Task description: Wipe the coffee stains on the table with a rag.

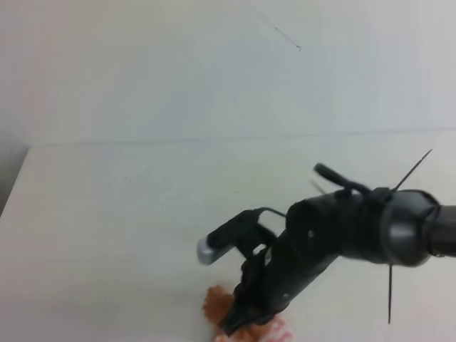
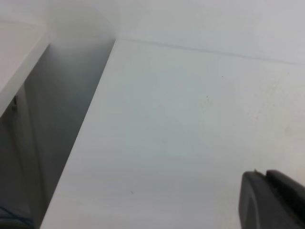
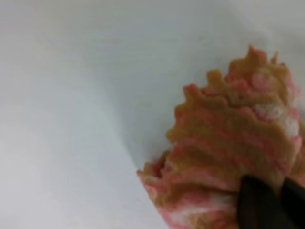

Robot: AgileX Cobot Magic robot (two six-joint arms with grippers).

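Observation:
The rag [image 1: 214, 305], pink-and-white checked with orange-brown patches and a zigzag edge, lies bunched on the white table [image 1: 107, 214] at the bottom centre. My right gripper [image 1: 231, 326] reaches down to it from the right and is shut on the rag [image 3: 228, 143]. In the right wrist view the dark fingertips [image 3: 257, 202] pinch the cloth's lower edge. The coffee stains show in no view. Only the tips of my left gripper [image 2: 266, 179] show, at the bottom right of the left wrist view. They sit pressed together over bare table [image 2: 181, 143].
The table's left edge [image 2: 78, 143] drops into a dark gap, with a white ledge [image 2: 19, 52] beyond it. A pale wall [image 1: 214, 64] rises behind the table's far edge. Thin black ties [image 1: 390, 292] stick out from the right arm.

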